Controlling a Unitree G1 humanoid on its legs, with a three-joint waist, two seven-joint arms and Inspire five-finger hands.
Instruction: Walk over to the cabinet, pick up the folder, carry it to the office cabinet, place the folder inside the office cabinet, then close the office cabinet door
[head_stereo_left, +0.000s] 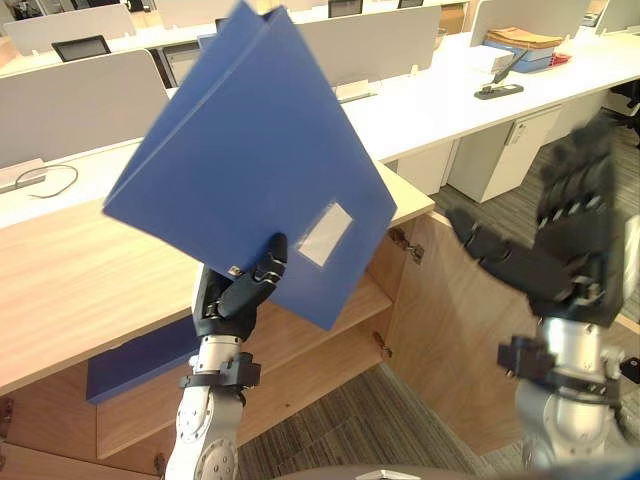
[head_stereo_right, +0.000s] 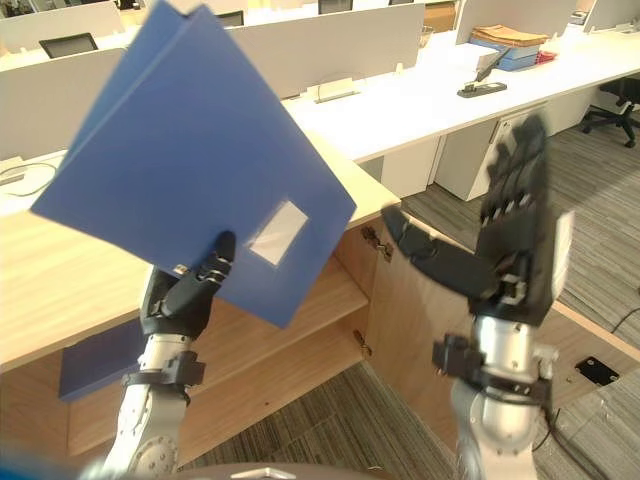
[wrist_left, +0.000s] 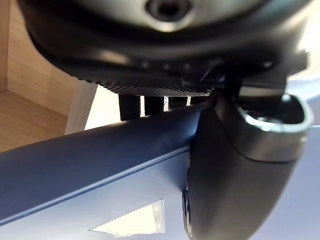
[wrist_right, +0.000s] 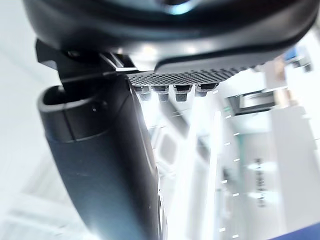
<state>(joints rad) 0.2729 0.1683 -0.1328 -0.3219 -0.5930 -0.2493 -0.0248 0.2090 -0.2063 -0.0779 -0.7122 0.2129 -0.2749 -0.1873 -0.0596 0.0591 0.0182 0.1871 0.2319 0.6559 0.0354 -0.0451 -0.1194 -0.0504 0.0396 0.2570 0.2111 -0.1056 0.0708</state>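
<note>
The left robot hand (head_stereo_left: 235, 300) pinched the flat blue plastic folder (head_stereo_left: 250, 170) by its lower edge, thumb on the front and fingers behind. It held the folder tilted and raised in front of the light wooden office cabinet (head_stereo_left: 310, 345), probably to line it up with the open shelves. The right robot hand (head_stereo_left: 585, 230) hung spread and empty beside the swung-open wooden cabinet door (head_stereo_left: 450, 320), likely about to take hold of the folder's other side.
</note>
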